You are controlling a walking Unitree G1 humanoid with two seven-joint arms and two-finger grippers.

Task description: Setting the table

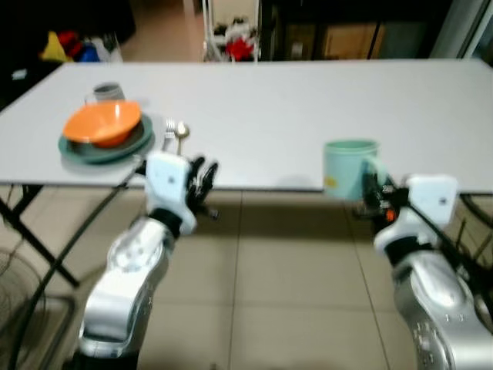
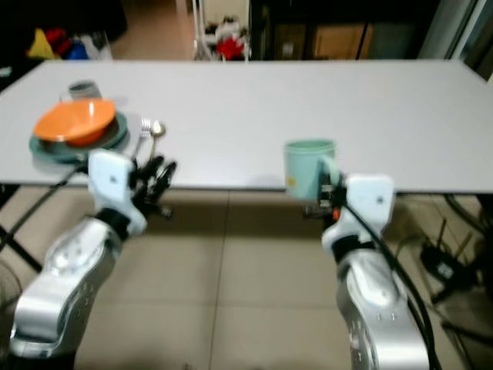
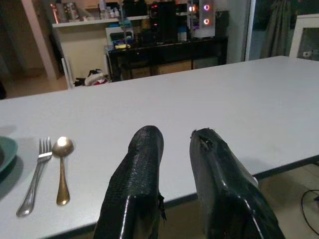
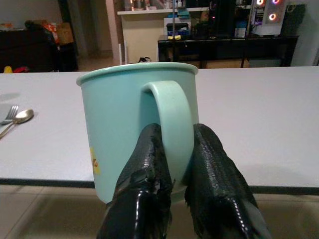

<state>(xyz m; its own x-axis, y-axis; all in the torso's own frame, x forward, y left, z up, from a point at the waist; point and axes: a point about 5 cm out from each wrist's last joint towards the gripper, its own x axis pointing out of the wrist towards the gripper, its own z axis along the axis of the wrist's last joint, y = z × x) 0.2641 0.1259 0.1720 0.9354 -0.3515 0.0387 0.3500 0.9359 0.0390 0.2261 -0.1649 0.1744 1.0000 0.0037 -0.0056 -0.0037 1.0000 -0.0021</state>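
Right tool [image 4: 172, 149] pinching the handle of a pale green mug [image 1: 348, 167], lower right of centre in the head views, at the near edge of the white tabletop [image 1: 308, 100]. Small yellow mark on the mug's side. Left tool [image 3: 177, 144] holding nothing, fingers narrowly parted, poised just before the tabletop edge at lower left. Orange bowl [image 1: 102, 122] stacked on a green plate [image 1: 108, 148], upper left; grey cup [image 1: 107, 92] just behind. Fork [image 3: 34, 180] and gold spoon [image 3: 62, 168] side by side, right of the plate. Tiled floor [image 1: 277, 285] below.
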